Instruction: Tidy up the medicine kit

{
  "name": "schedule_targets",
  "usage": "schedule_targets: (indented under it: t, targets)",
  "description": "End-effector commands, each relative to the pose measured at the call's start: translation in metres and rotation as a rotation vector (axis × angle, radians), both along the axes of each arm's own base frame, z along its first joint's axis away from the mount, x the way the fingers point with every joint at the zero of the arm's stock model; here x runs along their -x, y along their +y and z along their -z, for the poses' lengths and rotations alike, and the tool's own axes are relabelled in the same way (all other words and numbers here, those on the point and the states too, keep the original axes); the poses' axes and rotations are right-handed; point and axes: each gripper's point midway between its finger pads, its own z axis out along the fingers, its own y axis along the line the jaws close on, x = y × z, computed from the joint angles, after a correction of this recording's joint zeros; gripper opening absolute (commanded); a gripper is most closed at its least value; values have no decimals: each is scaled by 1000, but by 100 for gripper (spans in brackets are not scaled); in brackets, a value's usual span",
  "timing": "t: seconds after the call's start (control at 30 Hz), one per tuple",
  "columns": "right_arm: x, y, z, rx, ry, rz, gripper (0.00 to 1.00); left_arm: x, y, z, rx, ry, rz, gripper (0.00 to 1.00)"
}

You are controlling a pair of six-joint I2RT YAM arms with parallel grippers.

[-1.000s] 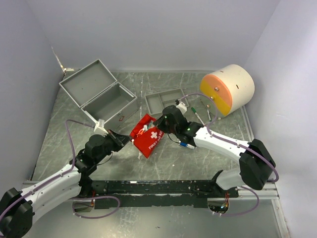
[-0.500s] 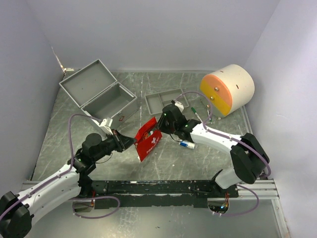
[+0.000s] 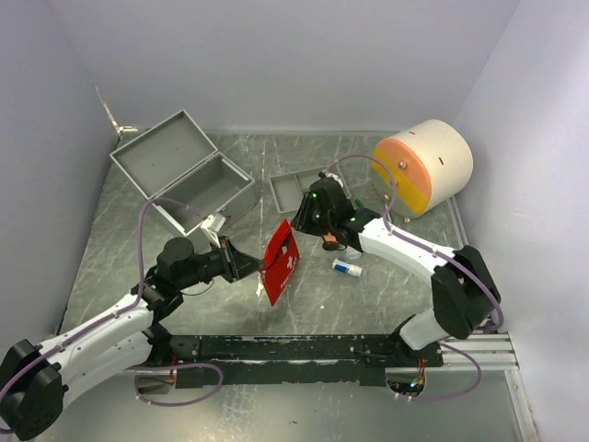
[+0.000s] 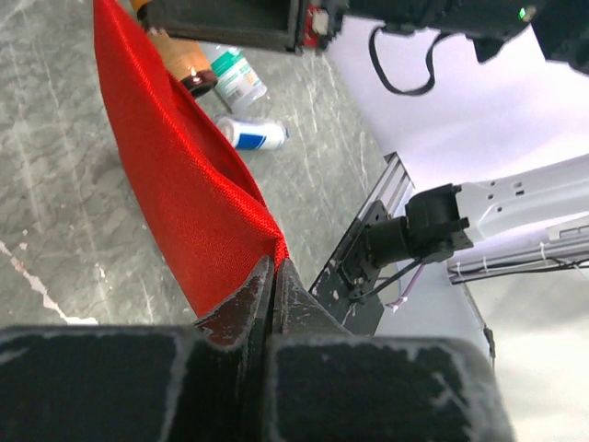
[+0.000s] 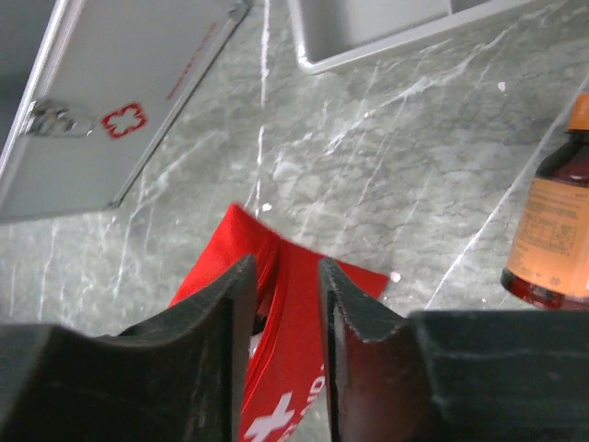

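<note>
The red first-aid pouch (image 3: 281,262) stands up on edge near the table's middle. My left gripper (image 3: 260,269) is shut on its left corner, and in the left wrist view the fingertips (image 4: 273,267) pinch the red fabric (image 4: 175,175). My right gripper (image 3: 302,221) hovers at the pouch's upper end. In the right wrist view its fingers (image 5: 283,276) stand apart, with the pouch's top edge (image 5: 304,368) below the gap. An orange-brown bottle (image 5: 552,239) lies just right of the pouch. A white and blue tube (image 3: 347,268) lies in front of the bottle.
An open grey metal case (image 3: 189,180) with a red cross (image 5: 122,120) stands at the back left. A grey tray (image 3: 304,187) lies behind the pouch. A large cream and orange cylinder (image 3: 423,166) sits at the back right. A white bottle (image 4: 235,78) lies near the tube.
The pouch went from lying tilted to standing on edge. My left gripper moved right with it. My right gripper barely moved, and its fingers now stand apart over the pouch's top.
</note>
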Motion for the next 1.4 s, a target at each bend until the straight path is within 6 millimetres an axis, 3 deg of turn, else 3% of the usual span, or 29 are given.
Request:
schedule_targets:
  t: [0.0,0.1,0.2,0.43,0.53,0.93,1.13,1.37]
  targets:
    - [18,-2,-41,-12,-134,-162,38,-10,-5,-39,41,-29,-20,7]
    - [35,-17,-60,-12,-220,-201,50,-22,2,-34,-10,38,-110,7]
    - [57,-15,-76,-44,-270,-308,51,-27,4,-33,-30,83,-145,7]
    - [124,36,-87,-75,-328,-626,41,-31,-2,-40,-34,154,-150,7]
    - [138,51,-82,-70,-319,-687,39,-32,0,-40,-57,173,-163,7]
    - [137,78,-63,-54,-276,-641,40,-30,2,-36,-87,211,-166,7]
    - [129,82,-62,-73,-277,-568,32,-28,2,-35,-87,209,-160,7]
    - [136,93,-59,-134,-214,-573,25,-29,4,-40,-83,178,-169,7]
